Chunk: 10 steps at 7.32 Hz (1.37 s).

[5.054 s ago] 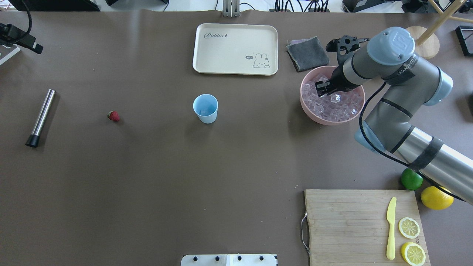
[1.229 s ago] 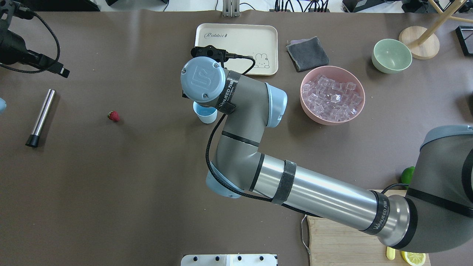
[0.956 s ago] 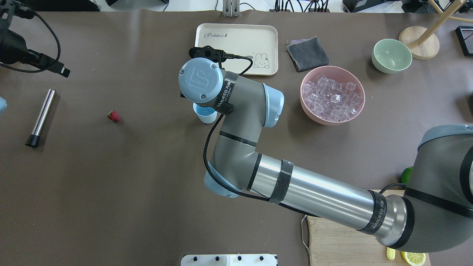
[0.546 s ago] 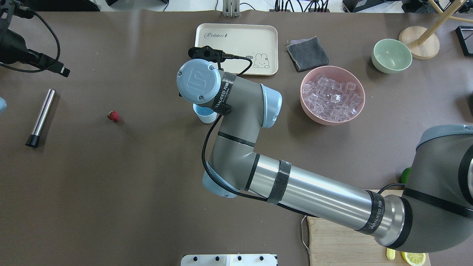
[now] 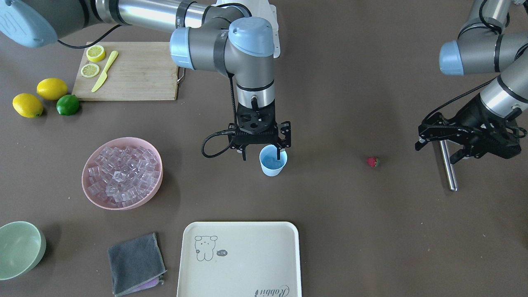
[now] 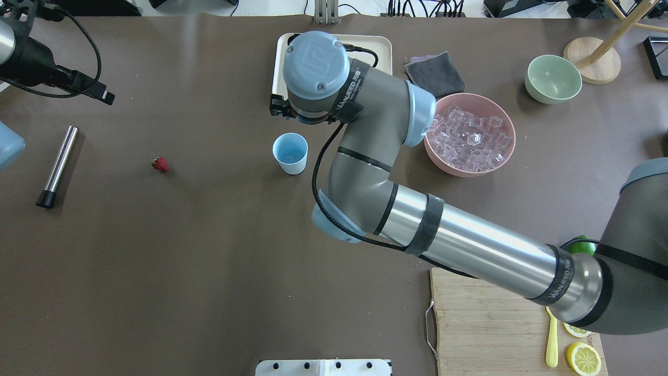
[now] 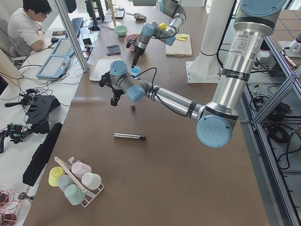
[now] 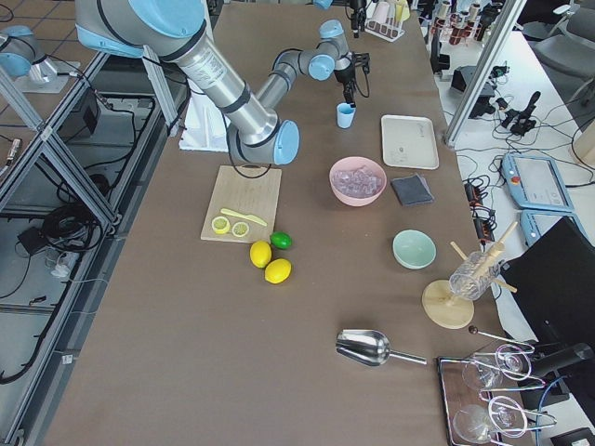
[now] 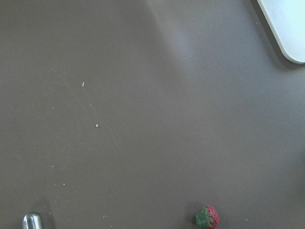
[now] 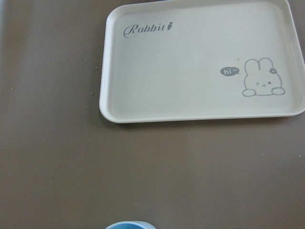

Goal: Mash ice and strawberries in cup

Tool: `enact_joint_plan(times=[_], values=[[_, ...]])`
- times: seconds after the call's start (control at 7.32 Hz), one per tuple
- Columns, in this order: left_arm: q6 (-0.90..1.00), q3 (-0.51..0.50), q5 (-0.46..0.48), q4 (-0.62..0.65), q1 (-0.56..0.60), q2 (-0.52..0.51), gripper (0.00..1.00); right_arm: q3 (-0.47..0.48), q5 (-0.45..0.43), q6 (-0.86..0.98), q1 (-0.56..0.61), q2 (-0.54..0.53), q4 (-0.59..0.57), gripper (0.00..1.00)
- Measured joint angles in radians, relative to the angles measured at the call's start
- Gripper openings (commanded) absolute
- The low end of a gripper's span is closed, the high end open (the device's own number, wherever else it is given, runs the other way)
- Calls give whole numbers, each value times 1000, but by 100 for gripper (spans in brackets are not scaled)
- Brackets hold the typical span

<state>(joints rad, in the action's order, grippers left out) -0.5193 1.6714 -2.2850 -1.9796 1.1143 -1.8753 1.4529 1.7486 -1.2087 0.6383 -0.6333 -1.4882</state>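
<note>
The light blue cup [image 5: 272, 163] stands upright mid-table, also in the overhead view [image 6: 290, 153]; I cannot tell what is in it. My right gripper [image 5: 261, 156] hangs open higher than the cup, on its tray side, and it is empty. The ice [image 5: 121, 171] fills the pink bowl [image 6: 434, 151]. The red strawberry [image 5: 373, 161] lies on the table, also in the overhead view [image 6: 160, 164] and the left wrist view [image 9: 208, 217]. My left gripper [image 5: 436, 152] is open and empty, hovering over a steel rod [image 5: 447, 165] beyond the strawberry.
A cream rabbit tray [image 5: 247, 251] lies across the table from the cup. A grey cloth [image 5: 136, 263], a pale green bowl [image 5: 18, 247], a cutting board [image 5: 136, 74] with lemon slices and knife, two lemons and a lime [image 5: 68, 104] lie on my right side.
Five seconds ago my right gripper was in the ice bowl. It then came over the cup, and in the last half second its wrist shifted toward the tray, uncovering the cup.
</note>
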Motion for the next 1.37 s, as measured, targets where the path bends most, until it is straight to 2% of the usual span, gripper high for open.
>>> enact_joint_plan(times=[0.41,0.68,0.96,1.09,1.37], values=[[-76,9,130,-6,-136,-14,98,258,282,325,260,-272,-95,88],[-99,-3,186,-20,-197,20,98,435,426,571,443,-536,-100,88],[-120,-42,224,-43,-239,26,98,499,569,872,656,-764,-101,92],[-125,-64,233,-51,-249,24,98,499,596,1029,737,-858,-102,92],[-129,-117,238,-57,-255,2,98,465,607,1205,825,-957,-103,91]])
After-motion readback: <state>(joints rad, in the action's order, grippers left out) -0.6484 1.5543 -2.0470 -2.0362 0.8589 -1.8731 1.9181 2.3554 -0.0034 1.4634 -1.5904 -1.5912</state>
